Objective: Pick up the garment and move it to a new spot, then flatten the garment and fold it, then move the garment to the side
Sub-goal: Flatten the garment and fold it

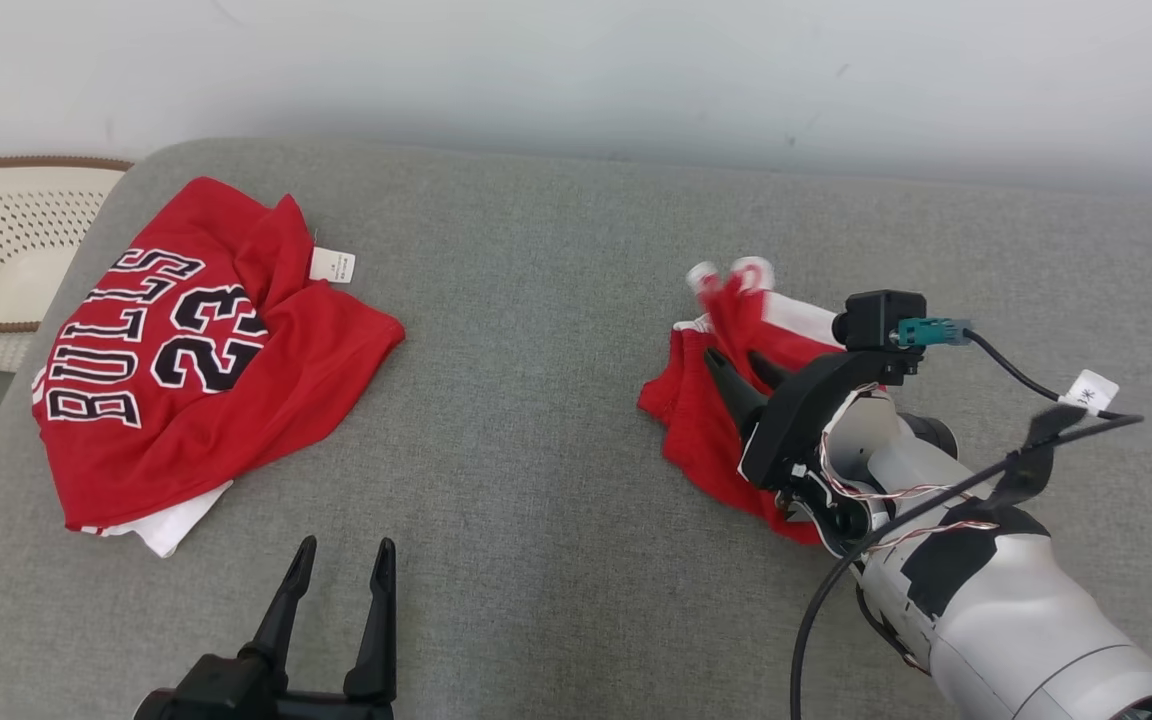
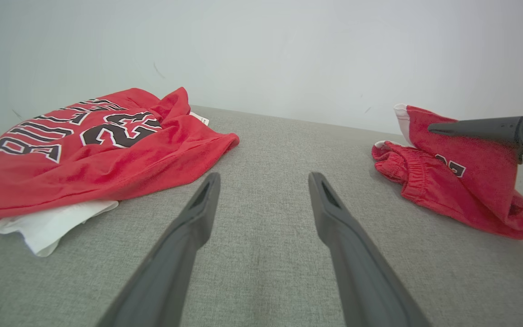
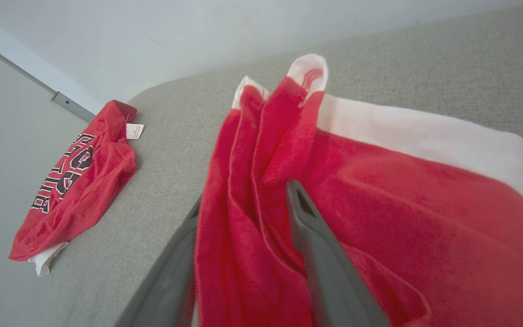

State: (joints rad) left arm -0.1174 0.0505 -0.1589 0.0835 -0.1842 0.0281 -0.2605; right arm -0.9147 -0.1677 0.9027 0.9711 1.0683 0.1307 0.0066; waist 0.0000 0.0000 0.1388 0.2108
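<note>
Head view: the red mesh shorts with white trim sit on the right side of the grey woven-fabric cushion, bunched up, not flat. The right tool is over them, fingers pointing toward the pale wall. A black wrist camera with a teal plug sits on top of that arm, and a black cable runs off it.

In the right wrist view we see the right tool spread, with a vertical fold of the shorts lying between the two fingers. Cloth covers only the upper end of the finger on that view's left. The white hem band runs across the top of the shorts, and two white-edged corners stick up past the fingertips.

The left tool is at the lower left with its fingers spread wide, holding nothing, above bare cushion. In the left wrist view it points between the two garments. From there we see one side of the shorts raised against a right-tool finger, the elastic waistband resting on the cushion.

A folded red jersey with black "BULLS 23" lettering lies on the far left of the cushion, well apart from the shorts. Its white tag shows and a white layer pokes out underneath. A cream perforated plastic basket with a brown rim stands beside the cushion's left edge.
</note>
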